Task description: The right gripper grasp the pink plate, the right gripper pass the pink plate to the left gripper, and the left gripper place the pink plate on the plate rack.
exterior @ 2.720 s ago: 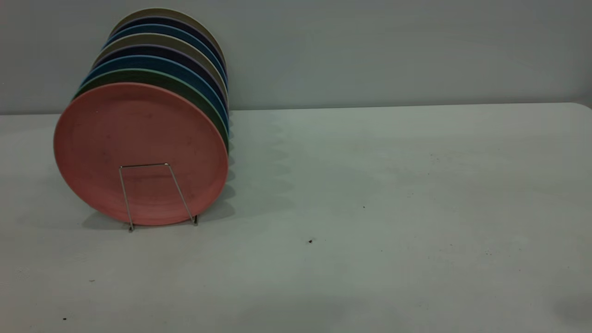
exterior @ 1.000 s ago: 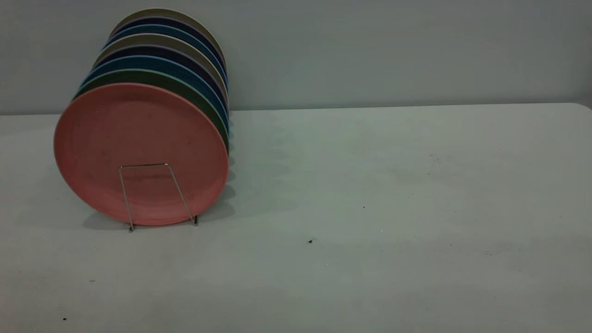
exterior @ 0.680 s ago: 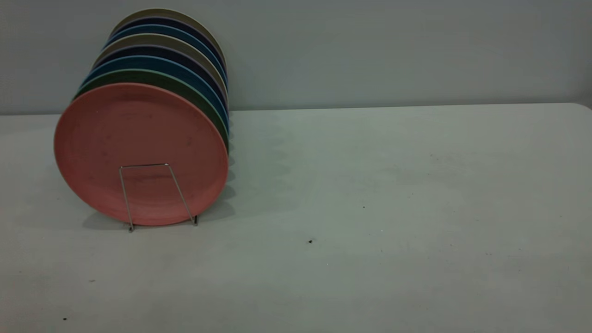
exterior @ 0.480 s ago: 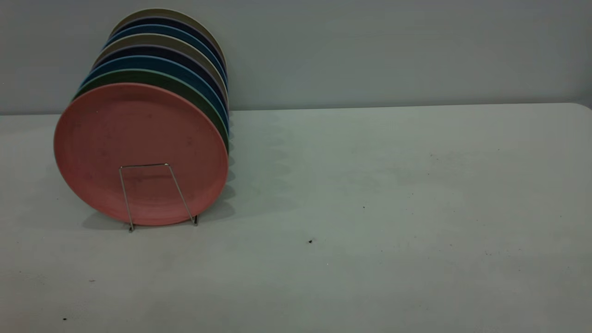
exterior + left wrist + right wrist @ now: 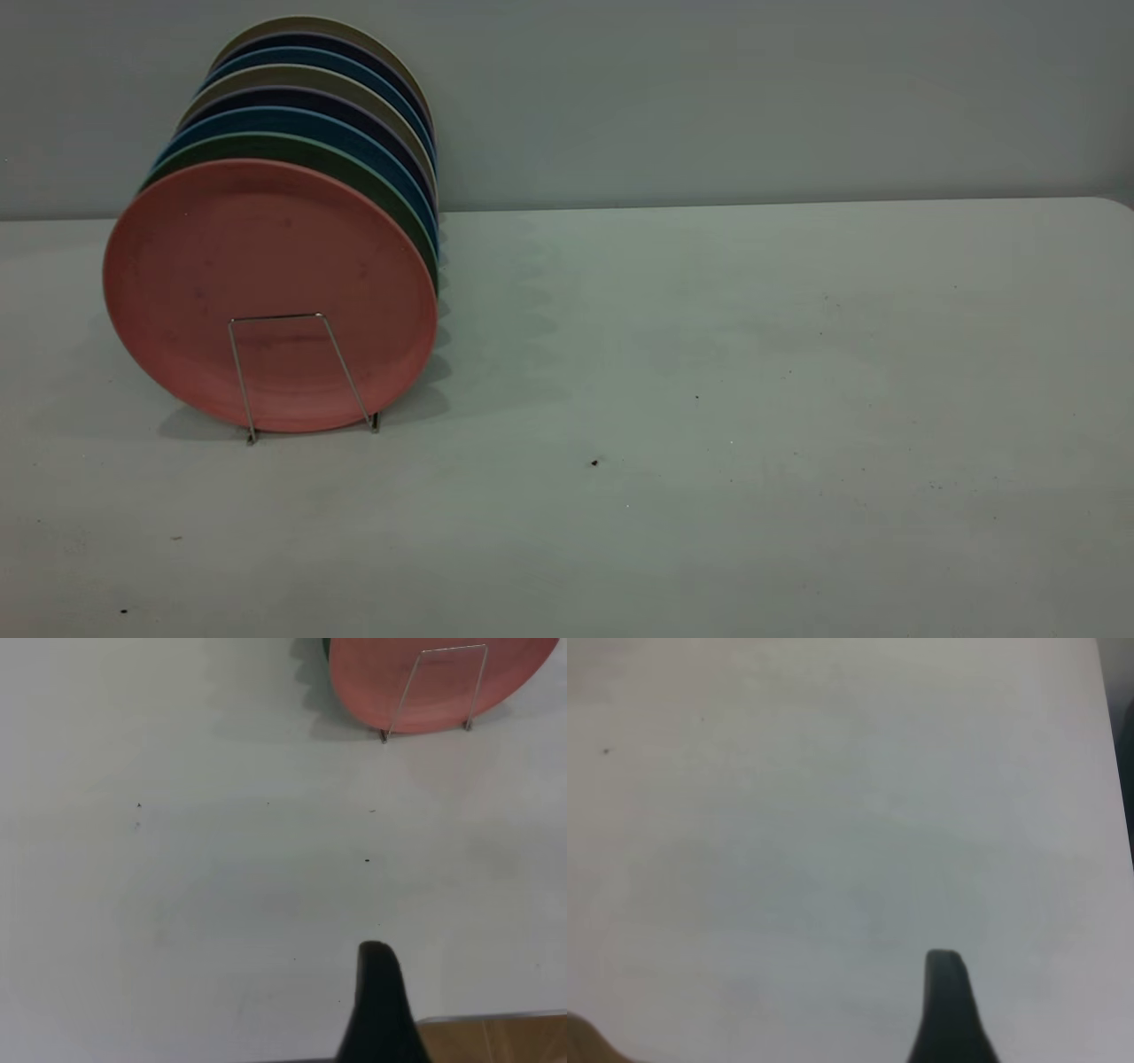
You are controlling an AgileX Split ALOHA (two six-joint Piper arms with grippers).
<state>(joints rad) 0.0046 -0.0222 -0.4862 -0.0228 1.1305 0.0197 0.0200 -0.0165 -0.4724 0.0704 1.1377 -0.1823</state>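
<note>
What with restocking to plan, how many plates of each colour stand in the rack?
pink plate: 1
green plate: 1
blue plates: 2
dark navy plates: 2
beige plates: 2
Total: 8 plates

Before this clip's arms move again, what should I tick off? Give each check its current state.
1. Pink plate upright in the front slot of the rack: ok.
2. Green plate and the other plates behind it standing in the rack: ok.
3. Nothing gripping the pink plate: ok.
4. Left gripper back near the table edge, away from the rack: ok.
5. Right gripper over bare table: ok.
6. Jaws open or shut, either arm: cannot tell.
</note>
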